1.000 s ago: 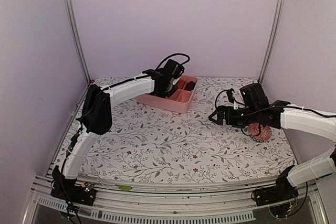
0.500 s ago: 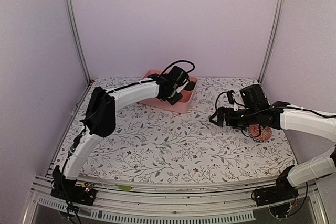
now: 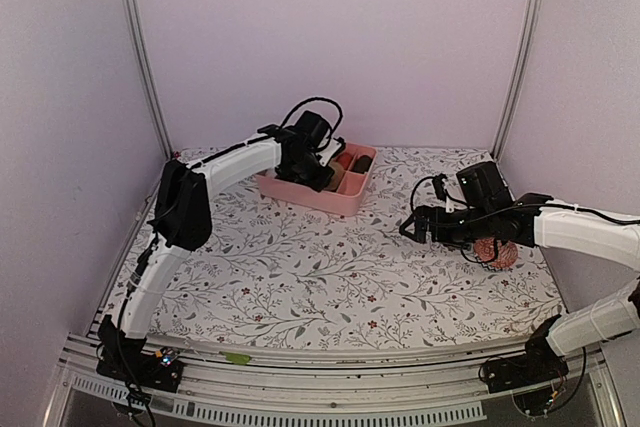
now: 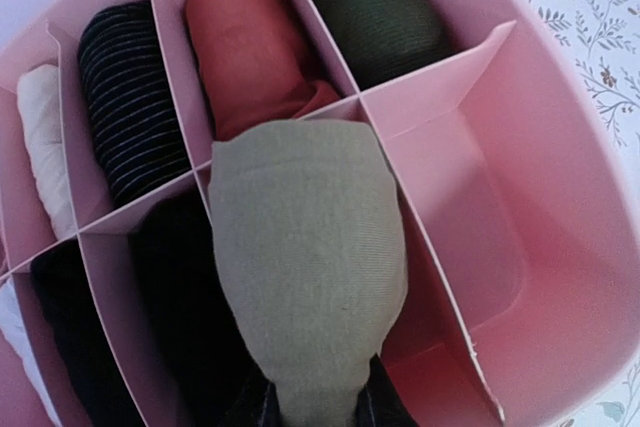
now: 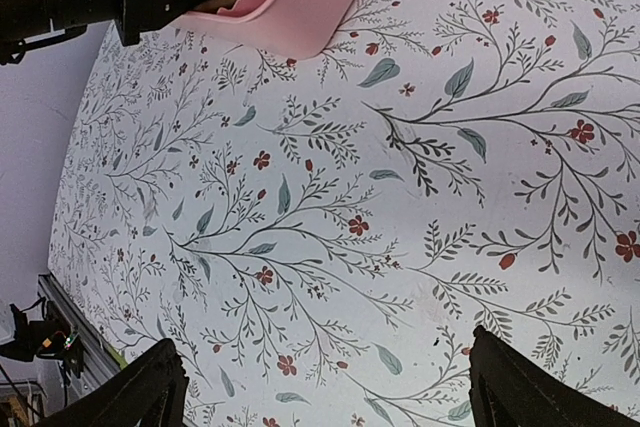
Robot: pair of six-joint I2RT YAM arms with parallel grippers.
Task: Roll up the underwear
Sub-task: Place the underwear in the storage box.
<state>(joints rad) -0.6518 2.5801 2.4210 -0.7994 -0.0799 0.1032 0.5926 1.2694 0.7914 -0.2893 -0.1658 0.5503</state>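
Reaching over box (image 4: 560,247), left end effector (image 4: 320,405) gripping olive underwear (image 4: 305,277).

Olive-brown underwear roll (image 4: 310,277) of soft, matt, finely knitted cloth. Beside it, a black striped roll (image 4: 130,97) of ribbed cloth. Pink box (image 4: 560,247) of smooth plastic with a faint sheen. Surface (image 5: 400,197) with a matt floral print.

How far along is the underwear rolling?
Done: cream roll, striped roll, rust roll and dark green roll sit in the pink box's far row.
In hand: left gripper shut on an olive-brown roll over the near row, not yet released; right gripper open above the table.
Left: seat it; one compartment beside it is empty. No unrolled underwear in view.
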